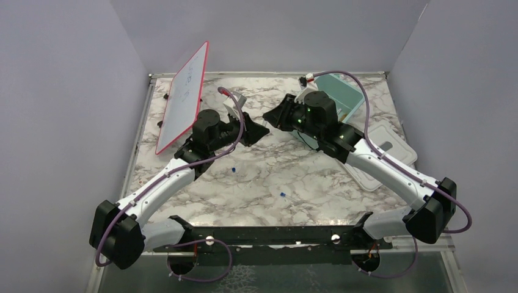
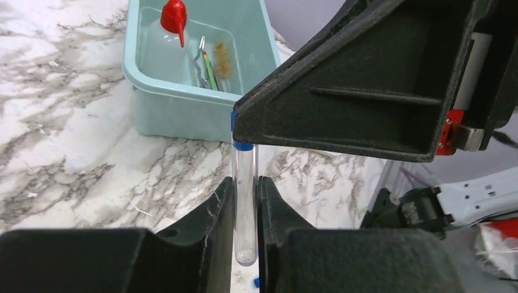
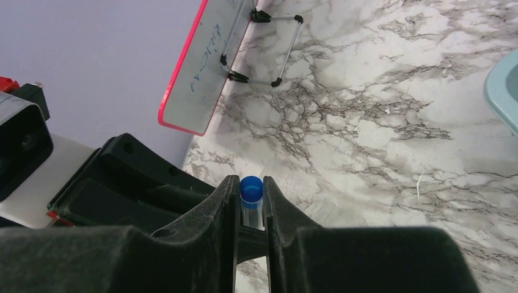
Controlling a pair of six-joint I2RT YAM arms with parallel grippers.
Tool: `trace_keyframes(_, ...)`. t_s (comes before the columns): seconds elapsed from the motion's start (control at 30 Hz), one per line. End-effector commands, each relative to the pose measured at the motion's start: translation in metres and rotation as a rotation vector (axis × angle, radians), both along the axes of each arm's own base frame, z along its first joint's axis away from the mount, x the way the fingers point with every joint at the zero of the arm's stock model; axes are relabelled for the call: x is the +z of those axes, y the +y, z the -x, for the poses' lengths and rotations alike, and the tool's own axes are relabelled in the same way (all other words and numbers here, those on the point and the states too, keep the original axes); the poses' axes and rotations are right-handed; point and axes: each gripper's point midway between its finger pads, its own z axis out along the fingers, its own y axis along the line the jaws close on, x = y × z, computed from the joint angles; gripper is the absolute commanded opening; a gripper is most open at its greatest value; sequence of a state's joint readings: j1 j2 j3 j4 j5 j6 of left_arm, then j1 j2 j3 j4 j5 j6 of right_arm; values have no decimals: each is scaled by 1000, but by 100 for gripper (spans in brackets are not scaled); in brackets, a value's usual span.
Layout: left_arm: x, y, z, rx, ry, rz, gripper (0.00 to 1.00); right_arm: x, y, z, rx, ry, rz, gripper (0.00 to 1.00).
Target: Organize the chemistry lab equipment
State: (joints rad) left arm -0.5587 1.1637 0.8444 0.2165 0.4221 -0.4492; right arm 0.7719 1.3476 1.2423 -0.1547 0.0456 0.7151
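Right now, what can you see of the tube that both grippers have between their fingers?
The tube is slim and clear, glass or plastic I cannot tell, with a rounded closed bottom and a blue cap. It looks empty. It seems lifted off the marble table, between the two arms. The left gripper is shut on its lower body, a finger on each side. The right gripper pinches the cap end. Nothing else appears to touch it.

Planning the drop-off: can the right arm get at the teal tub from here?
Probably yes: the teal tub sits open close by the right gripper, lid off. But the left gripper also clamps the blue-capped tube, so it must let go first.
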Motion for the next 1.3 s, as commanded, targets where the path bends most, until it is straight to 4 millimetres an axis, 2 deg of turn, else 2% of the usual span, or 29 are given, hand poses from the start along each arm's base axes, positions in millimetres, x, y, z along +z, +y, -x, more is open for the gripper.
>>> trace_keyframes(0.0, 17, 1, -4, -24, -158, -73, 11, 29, 2, 15, 78, -34, -26, 27)
trace_keyframes(0.17, 17, 7, -2, -51, -265, -173, 8, 21, 2, 25, 138, 15, 57, 40)
trace_keyframes(0.37, 17, 13, 2, -76, -354, -245, 8, 12, 5, 34, 205, 75, 102, 41)
trace_keyframes(0.7, 24, 12, 10, -102, -387, -221, 8, 0, 9, 24, 184, 153, 124, 47)
trace_keyframes(0.77, 24, 12, 12, -110, -389, -218, 8, 3, 12, 22, 188, 145, 112, 46)
trace_keyframes(0.9, 23, 13, 14, -122, -416, -232, 8, 8, 17, 21, 208, 132, 89, 36)
trace_keyframes(1.1, 23, 16, 16, -114, -429, -234, 8, 3, 20, 22, 233, 139, 85, 21)
trace_keyframes(1.2, 23, 18, 12, -81, -393, -235, 19, 0, 19, 21, 232, 126, 102, 18)
trace_keyframes(1.27, 22, 22, 7, -45, -374, -252, 37, -3, 15, 16, 218, 97, 132, 17)
